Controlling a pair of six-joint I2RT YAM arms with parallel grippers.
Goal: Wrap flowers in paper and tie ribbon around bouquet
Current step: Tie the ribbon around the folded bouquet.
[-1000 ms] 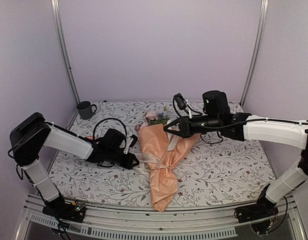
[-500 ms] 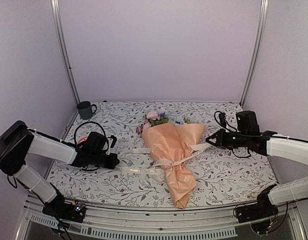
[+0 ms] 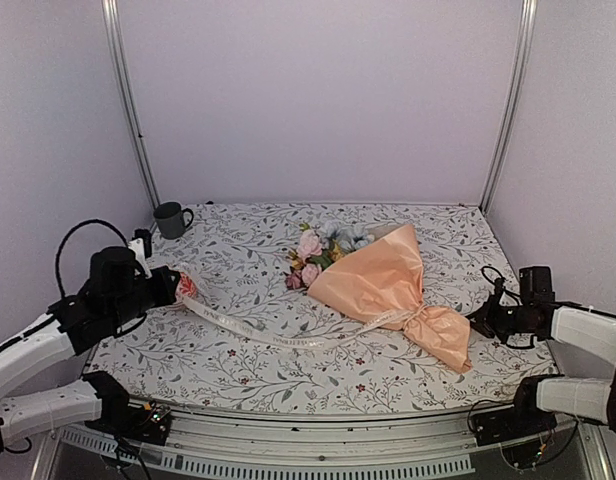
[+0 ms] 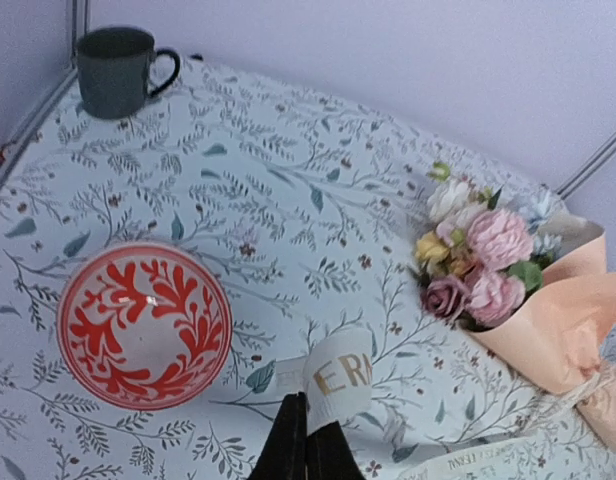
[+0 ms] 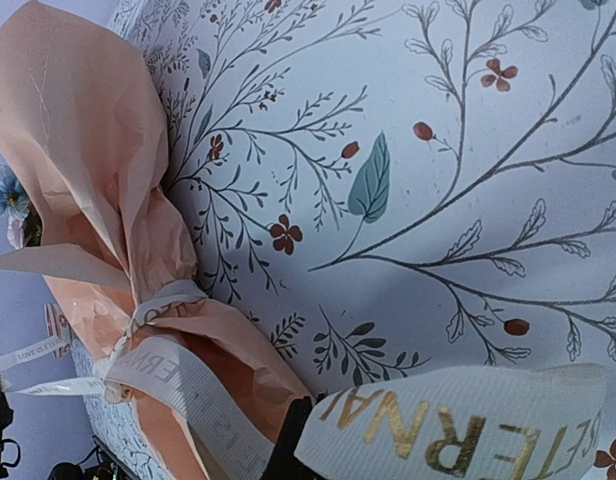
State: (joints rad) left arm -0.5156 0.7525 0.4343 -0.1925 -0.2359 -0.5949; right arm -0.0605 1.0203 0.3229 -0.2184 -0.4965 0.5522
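Overhead view: one bouquet (image 3: 388, 290) lies on its side right of centre on a leaf-printed tablecloth (image 3: 248, 240). Its flowers (image 3: 318, 255) point back-left, and the twisted tail of its peach paper (image 3: 443, 335) points front-right. One cream ribbon (image 3: 278, 337) runs from the left gripper (image 3: 173, 287), near the left edge, across the cloth to the bouquet's pinched neck. The right gripper (image 3: 478, 322) sits just beyond the paper tail, and its grip cannot be made out from here. There are two arms in all. One dark mug (image 3: 171, 219) stands in the back-left corner, and one red-and-white dish (image 3: 188, 287) peeks out beside the left gripper.

Left wrist view: the left gripper (image 4: 306, 440) has its fingers pressed together on the ribbon (image 4: 338, 378). The curled end of the ribbon shows the gold capitals "ER". The dish (image 4: 145, 325) sits just left of it and the mug (image 4: 116, 72) is at the far corner. The flowers (image 4: 478, 260) show three pink blooms, one yellow and one white, with pale blue behind them, all emerging from the paper (image 4: 558, 320).

Right wrist view: the right gripper (image 5: 296, 445) is clamped on the ribbon (image 5: 458, 425), which is printed in gold capitals that include "ERNA". Ribbon is bound around the neck of the paper (image 5: 78, 130). A loose length at far left reads "LOVE IS ETE", then is cut off.
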